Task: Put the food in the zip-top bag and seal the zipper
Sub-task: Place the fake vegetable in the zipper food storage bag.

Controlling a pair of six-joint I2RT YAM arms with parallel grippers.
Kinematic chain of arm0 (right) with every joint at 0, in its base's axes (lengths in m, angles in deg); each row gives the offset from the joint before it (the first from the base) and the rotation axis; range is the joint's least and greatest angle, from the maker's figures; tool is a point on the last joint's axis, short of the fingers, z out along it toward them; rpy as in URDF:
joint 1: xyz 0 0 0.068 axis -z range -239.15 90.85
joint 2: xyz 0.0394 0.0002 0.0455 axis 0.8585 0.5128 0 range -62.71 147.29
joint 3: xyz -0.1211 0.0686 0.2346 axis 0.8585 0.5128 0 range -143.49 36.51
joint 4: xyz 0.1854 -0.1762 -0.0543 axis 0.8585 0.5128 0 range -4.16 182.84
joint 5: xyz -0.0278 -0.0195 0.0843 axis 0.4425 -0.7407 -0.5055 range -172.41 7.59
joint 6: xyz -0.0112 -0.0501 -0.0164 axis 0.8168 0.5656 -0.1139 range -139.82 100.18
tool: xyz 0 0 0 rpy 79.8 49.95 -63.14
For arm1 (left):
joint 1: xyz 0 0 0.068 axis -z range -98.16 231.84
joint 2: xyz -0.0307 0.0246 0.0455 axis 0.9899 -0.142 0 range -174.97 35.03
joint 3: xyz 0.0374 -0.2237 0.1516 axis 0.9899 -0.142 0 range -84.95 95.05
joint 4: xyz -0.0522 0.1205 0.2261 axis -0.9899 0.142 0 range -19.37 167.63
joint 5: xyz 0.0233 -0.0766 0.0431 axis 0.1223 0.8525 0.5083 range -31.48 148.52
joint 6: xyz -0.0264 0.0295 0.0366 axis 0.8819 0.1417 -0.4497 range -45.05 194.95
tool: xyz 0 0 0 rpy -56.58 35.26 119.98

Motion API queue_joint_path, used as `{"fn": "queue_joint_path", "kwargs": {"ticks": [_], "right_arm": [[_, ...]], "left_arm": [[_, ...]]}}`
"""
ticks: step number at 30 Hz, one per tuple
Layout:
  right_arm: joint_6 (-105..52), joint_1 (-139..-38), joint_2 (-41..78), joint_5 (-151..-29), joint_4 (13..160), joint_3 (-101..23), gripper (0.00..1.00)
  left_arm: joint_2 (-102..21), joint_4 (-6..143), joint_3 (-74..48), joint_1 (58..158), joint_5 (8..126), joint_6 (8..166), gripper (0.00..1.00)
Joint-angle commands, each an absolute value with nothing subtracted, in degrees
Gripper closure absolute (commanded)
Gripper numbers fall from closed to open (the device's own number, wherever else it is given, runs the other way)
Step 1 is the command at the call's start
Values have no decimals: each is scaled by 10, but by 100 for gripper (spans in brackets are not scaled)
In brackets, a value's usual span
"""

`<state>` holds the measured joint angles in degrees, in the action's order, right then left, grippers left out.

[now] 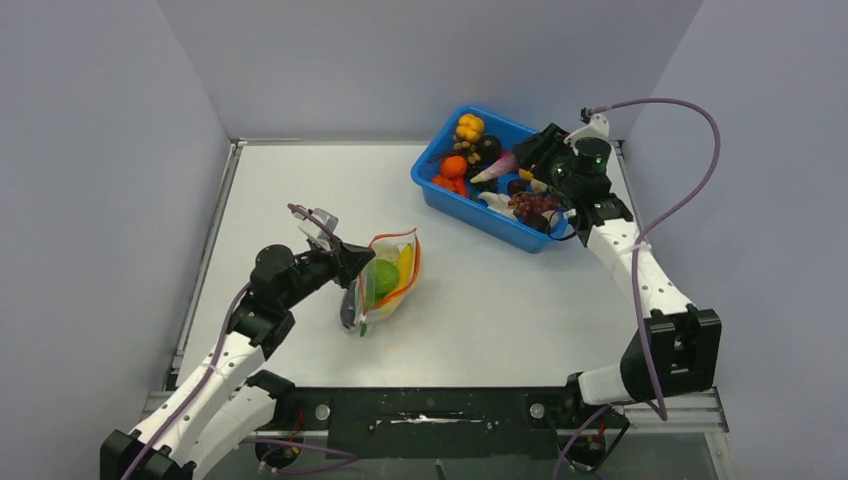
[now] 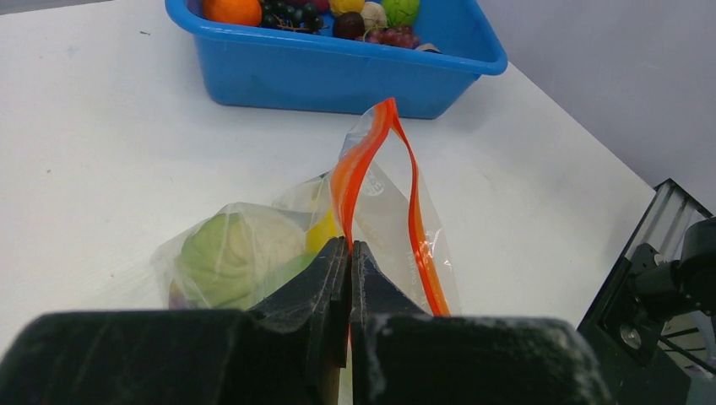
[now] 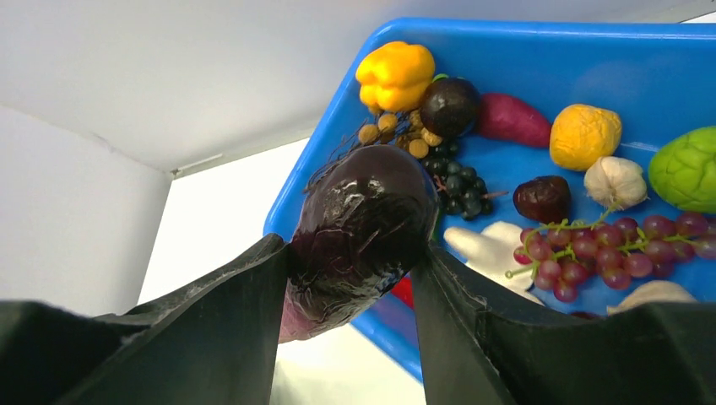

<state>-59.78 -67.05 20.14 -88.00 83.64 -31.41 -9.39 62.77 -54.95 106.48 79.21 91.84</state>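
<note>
Two grips: the left jaws, pressed together, pinch the zipper [image 2: 350, 181] at the mouth of the bag [image 2: 384, 211], which lies on the bench [image 1: 300, 200] with a green fruit [image 2: 228, 253] inside; the right jaws clamp an eggplant [image 3: 363, 211] between them, at the bin [image 3: 642, 76].

On table [image 1: 300, 200], left of centre: zip-top bag [image 1: 372, 305], food [image 1: 384, 276] inside. Behind it to right, well apart: bin [image 1: 480, 222]. On zipper [image 2: 359, 164]: left gripper [image 2: 349, 248]. Over bin's right end: right gripper [image 3: 355, 246], eggplant [image 3: 365, 211] between fingers.
</note>
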Motion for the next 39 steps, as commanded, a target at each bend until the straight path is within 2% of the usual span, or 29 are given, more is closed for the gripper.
{"fn": "queue_joint_path", "kwargs": {"ticks": [1, 13, 22, 39], "right_arm": [[-544, -698, 126, -875, 873, -293, 70], [-547, -887, 48, -823, 881, -261, 69], [-541, -998, 98, -790, 853, -265, 68], [-556, -1114, 207, -781, 871, -291, 64]], "left_arm": [[-101, 570, -512, 1063, 770, 944, 100], [-147, 531, -478, 1063, 762, 975, 100], [-149, 526, -475, 1063, 765, 982, 100], [-129, 528, -502, 1063, 756, 986, 100]]}}
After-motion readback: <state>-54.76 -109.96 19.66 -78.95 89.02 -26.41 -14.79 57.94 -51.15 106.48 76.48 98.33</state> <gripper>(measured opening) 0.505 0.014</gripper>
